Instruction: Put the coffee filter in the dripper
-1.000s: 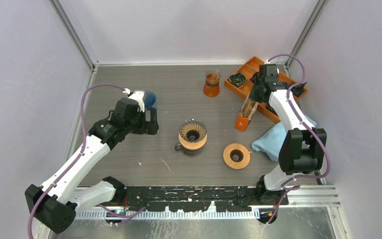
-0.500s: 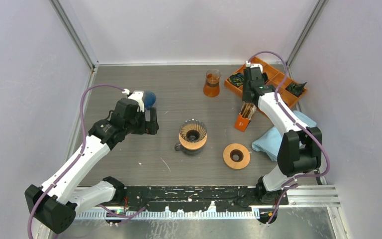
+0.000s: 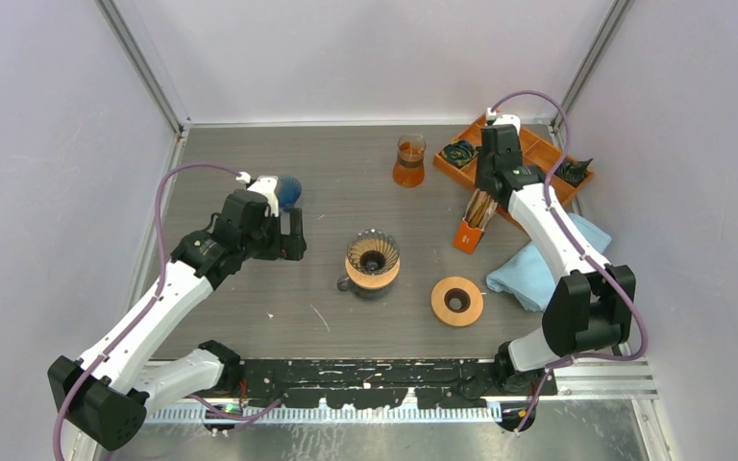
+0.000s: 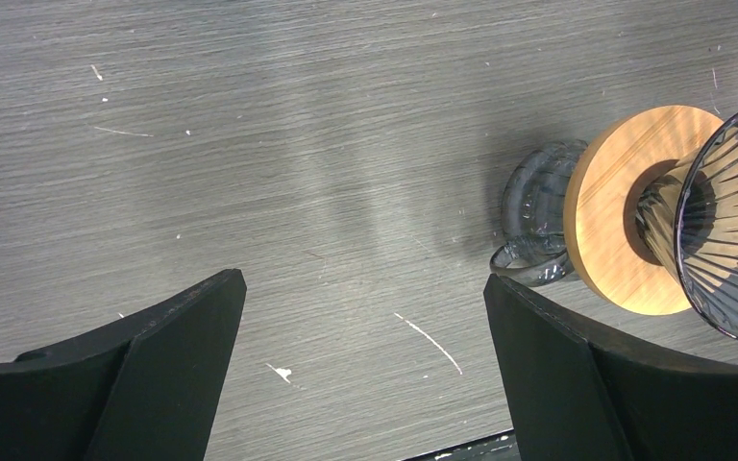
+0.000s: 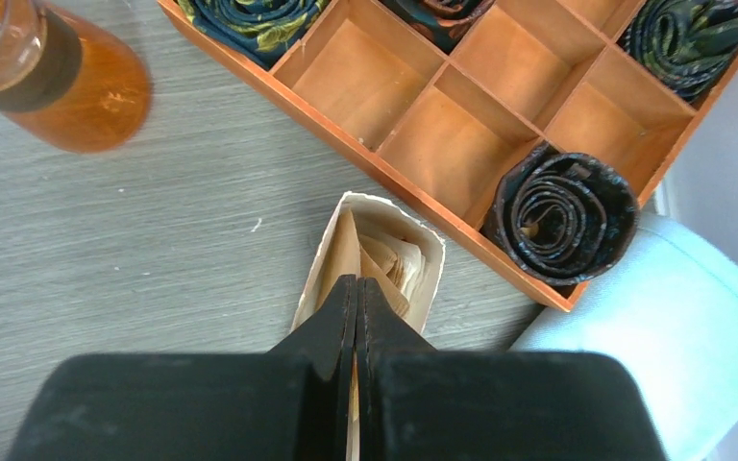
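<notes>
Pickup stage: right gripper (image 5: 354, 280), closed, at the filter pack (image 5: 399, 259), 3 o'clock of the dripper (image 3: 373, 255); left gripper (image 4: 365, 288) open. Next, probably, lift one filter clear.

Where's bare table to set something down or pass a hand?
Free: the back strip of table from the left corner to the beaker, and the near strip between dripper and arm bases. Crowded: back right, where tray, filter box, cloth and right gripper bunch together.

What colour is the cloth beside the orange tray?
The cloth is light blue, clearest in the top external view.
</notes>
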Controlling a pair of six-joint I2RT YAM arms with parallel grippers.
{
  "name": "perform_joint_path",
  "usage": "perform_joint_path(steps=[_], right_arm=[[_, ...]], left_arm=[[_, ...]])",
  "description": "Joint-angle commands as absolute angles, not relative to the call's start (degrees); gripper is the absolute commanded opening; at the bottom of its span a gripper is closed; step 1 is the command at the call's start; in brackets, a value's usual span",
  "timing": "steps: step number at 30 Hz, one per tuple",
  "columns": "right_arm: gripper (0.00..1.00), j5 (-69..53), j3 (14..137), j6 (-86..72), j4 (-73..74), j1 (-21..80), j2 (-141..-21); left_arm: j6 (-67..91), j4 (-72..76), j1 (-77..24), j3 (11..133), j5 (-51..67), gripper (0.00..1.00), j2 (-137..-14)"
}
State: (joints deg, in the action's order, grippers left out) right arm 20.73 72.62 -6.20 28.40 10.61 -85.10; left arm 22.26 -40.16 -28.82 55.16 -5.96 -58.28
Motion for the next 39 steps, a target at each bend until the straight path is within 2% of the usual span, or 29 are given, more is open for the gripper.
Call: perform_joint_path(steps=[1, 8, 12, 19, 27, 30, 34, 39], right_arm=[[0.01, 14.4, 72.35, -13.42, 25.9, 7.02, -82.39], [0.01, -2.49, 70.59, -28.31, 27.63, 0.85, -81.78], [0.01, -7.24, 69.5, -34.16, 26.51, -0.96, -80.59], [0.01, -11.45, 67.55, -40.43, 25.21, -4.6, -79.63], [0.01, -13.93, 65.67, -40.12, 23.35, -6.51, -78.03], [0.01, -20.05, 63.22, -42.42, 20.76, -8.86, -79.23], [0.01, -21.38, 62.24, -42.57, 18.52, -9.1, -78.34], [0.01, -16.24, 67.28, -36.08, 24.51, -8.76, -78.92]], left_arm=[[22.25, -39.44, -29.0, 56.59, -5.39, 0.99, -57.2], [23.42, -39.63, -29.0, 56.35, -3.94, 0.99, -56.06], [23.93, -39.75, -29.0, 56.28, -3.4, 0.99, -55.5], [24.0, -39.99, -29.01, 56.18, -3.24, 0.99, -54.82], [24.59, -40.47, -29.05, 55.9, -2.49, 0.99, -53.5], [24.89, -40.58, -29.0, 56.37, -1.72, 0.99, -53.39], [24.87, -41.1, -28.98, 57.02, -1.38, 0.99, -53.19], [25.26, -41.31, -29.0, 57.04, -1.08, 0.99, -52.62]])
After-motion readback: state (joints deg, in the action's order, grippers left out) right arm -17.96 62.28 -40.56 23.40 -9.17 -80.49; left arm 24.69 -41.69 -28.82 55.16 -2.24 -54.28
